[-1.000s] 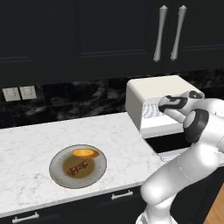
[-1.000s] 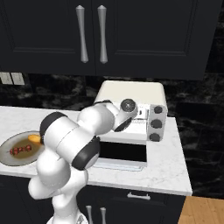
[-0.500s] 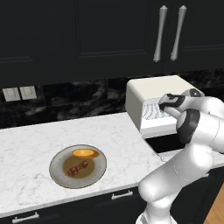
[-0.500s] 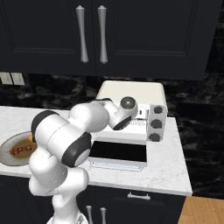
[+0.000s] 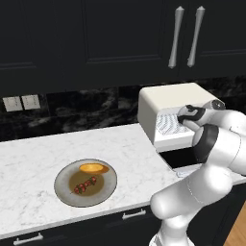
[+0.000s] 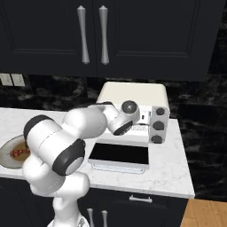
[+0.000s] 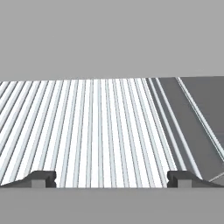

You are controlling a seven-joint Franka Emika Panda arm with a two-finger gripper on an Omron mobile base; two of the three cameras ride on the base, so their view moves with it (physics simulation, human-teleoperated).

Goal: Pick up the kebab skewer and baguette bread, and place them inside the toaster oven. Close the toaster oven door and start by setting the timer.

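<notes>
With nothing between the wide-open fingers point(image 7: 112, 179) over the oven rack point(image 7: 87, 131), the skewer point(image 5: 85, 185) and bread point(image 5: 94, 168) remain far behind on the plate point(image 5: 62, 190), risking an empty bake.

The toaster oven door point(image 6: 119, 155) lay flat open, the mouth clear; the wire rack point(image 7: 87, 131) stretched bare toward 12 o'clock, a wall at 3.

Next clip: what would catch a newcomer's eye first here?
The white arm reaches into the open toaster oven at the counter's right end, its door folded flat, the open gripper empty over the wire rack. Far left on the counter, the plate still carries the baguette and the kebab skewer, untouched.
</notes>
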